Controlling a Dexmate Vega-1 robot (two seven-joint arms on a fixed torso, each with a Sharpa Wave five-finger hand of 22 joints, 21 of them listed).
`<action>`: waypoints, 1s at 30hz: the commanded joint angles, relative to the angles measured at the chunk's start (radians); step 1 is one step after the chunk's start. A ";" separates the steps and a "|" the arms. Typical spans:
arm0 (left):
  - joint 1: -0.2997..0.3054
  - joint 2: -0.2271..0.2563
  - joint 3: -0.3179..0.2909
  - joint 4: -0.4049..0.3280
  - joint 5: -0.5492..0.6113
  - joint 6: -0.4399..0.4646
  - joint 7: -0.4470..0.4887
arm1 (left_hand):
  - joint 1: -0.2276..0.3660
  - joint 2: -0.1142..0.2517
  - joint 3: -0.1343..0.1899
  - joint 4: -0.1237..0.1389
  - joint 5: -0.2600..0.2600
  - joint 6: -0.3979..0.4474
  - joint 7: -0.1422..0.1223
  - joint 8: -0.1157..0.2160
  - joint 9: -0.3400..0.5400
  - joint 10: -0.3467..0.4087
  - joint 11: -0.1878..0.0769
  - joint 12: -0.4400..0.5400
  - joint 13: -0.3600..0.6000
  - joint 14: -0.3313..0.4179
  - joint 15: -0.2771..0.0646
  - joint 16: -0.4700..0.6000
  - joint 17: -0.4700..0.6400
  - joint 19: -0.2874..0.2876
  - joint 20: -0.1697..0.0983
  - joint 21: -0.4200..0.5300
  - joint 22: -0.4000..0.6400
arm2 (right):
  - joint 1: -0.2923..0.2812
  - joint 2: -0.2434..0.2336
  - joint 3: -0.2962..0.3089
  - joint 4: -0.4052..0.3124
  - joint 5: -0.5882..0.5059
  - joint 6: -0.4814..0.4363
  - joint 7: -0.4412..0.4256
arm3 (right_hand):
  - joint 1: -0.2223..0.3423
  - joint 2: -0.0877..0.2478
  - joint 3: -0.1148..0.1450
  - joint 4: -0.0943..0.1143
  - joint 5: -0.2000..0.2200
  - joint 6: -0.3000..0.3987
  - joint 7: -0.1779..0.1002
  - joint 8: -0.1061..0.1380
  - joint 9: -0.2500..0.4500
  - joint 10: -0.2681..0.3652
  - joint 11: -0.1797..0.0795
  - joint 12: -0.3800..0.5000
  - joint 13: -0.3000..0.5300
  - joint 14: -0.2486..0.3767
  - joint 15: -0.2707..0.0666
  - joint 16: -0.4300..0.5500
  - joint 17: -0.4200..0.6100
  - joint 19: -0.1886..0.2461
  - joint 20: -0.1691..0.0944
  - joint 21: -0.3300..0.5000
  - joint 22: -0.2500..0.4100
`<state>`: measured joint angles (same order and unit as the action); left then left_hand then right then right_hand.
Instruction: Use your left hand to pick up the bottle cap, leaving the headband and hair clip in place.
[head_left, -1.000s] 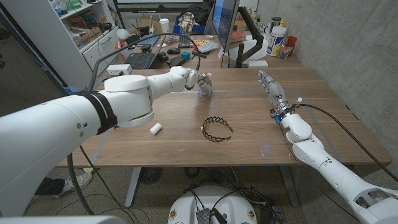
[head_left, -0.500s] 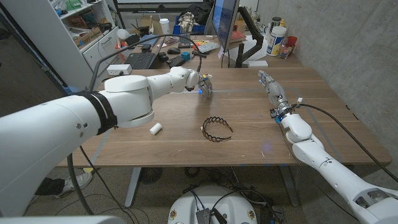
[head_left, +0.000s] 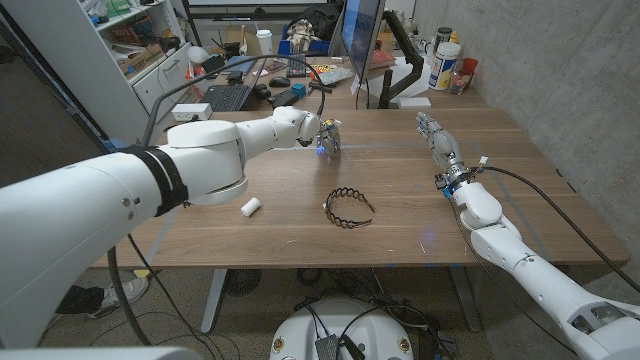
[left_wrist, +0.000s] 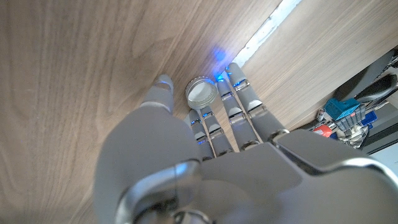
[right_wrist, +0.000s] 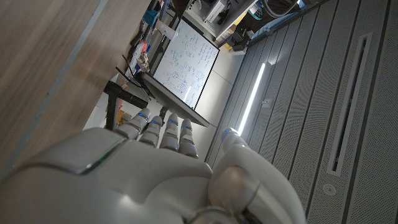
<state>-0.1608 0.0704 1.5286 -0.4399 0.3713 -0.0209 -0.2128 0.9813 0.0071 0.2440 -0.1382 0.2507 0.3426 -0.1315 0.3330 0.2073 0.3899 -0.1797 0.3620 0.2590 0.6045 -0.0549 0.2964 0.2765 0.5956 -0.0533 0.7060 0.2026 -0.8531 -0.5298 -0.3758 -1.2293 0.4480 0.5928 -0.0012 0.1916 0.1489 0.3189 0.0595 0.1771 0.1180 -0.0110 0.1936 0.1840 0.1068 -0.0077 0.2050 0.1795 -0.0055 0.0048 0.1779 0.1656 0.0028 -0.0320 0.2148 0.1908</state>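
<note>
Two hands over one wooden table (head_left: 520, 215). Nearest the front edge on the robot's left: a small white cylinder (head_left: 251, 207) lying on its side, bare wood all round it. Just beyond, mid-table: the black headband (head_left: 348, 206), an open arc of scalloped teeth lying flat, its gap facing the right side and its ends apart. Nothing touches it.

Right hand (head_left: 437, 144) sits past the headband on the right side, fingers stretched out toward the far edge, holding nothing; wide bare wood lies between it and the right edge. In the right wrist view the right hand (right_wrist: 155, 162) shows its palm side, fingers straight.

Left hand (head_left: 329, 136) is at the far centre, reaching down to the tabletop near the seam to the next desk. In the left wrist view the left hand (left_wrist: 205, 143) has its fingertips (left_wrist: 235, 73) on the wood around the bottle cap (left_wrist: 201, 92), thumb on one side and fingers on the other, close but not clearly clamped. I can't tell whether it actually has hold of it. Cap is a shallow round one, open side up, ribbed rim, nothing visible inside; round, so no long axis. A lit seam runs just beyond the fingertips.

Farther back: a keyboard (head_left: 227, 96) and a monitor (head_left: 360, 35) on the next desk, white tubs (head_left: 443, 62) at far right.
</note>
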 joint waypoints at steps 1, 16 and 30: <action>0.009 -0.007 0.003 0.000 0.000 0.032 0.031 | 0.066 0.004 0.015 -0.015 -0.013 0.054 0.020 0.021 0.005 0.052 -0.002 0.018 0.009 0.111 -0.171 0.014 0.014 0.089 -0.121 0.069 0.004 | -0.002 0.003 0.007 0.006 -0.004 0.005 -0.017 | -0.007 -0.006 -0.004 -0.001 0.006 -0.001 -0.014 0.001 0.002 0.003 -0.008 0.008 0.003 0.000 -0.005 0.005 0.006 0.005 -0.048 0.004 0.003; 0.014 0.007 0.002 0.000 -0.003 0.016 0.044 | 0.169 0.028 0.044 -0.017 -0.048 0.171 0.040 0.074 0.021 0.174 -0.003 0.086 0.043 0.228 -0.178 0.003 0.035 0.113 -0.145 0.132 -0.001 | 0.021 0.023 0.001 0.059 -0.013 0.032 -0.017 | -0.010 -0.009 -0.009 0.001 0.009 0.001 -0.022 0.000 0.002 0.011 -0.002 0.010 0.004 0.002 0.004 0.004 0.005 0.003 -0.042 0.002 0.003; 0.024 0.043 -0.005 0.000 0.018 -0.101 0.030 | 0.310 0.028 0.031 -0.018 -0.068 0.294 0.051 0.149 0.060 0.270 -0.007 0.210 0.152 0.396 -0.184 0.071 0.165 0.135 -0.142 0.258 0.022 | 0.016 0.035 0.004 0.075 -0.018 0.057 -0.037 | -0.011 -0.009 -0.012 0.001 0.010 -0.001 -0.030 -0.002 0.001 0.010 0.004 0.008 0.004 0.002 0.007 0.003 0.005 0.001 -0.040 0.001 0.002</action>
<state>-0.1450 0.0923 1.5297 -0.4401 0.3790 -0.0532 -0.1725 1.2639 0.0287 0.2810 -0.1585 0.1864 0.5708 -0.1126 0.4648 0.2551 0.6304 -0.1770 0.5458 0.3707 0.9791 -0.1477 0.3555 0.4187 0.7223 -0.0700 0.9405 0.2167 -0.8324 -0.4998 -0.3725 -1.1616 0.4383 0.6372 -0.0198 0.1836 0.1409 0.3105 0.0595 0.1814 0.1142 -0.0361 0.1936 0.1838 0.1145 -0.0107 0.2128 0.1791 -0.0054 0.0050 0.1779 0.1674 0.0027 -0.0321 0.2148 0.1908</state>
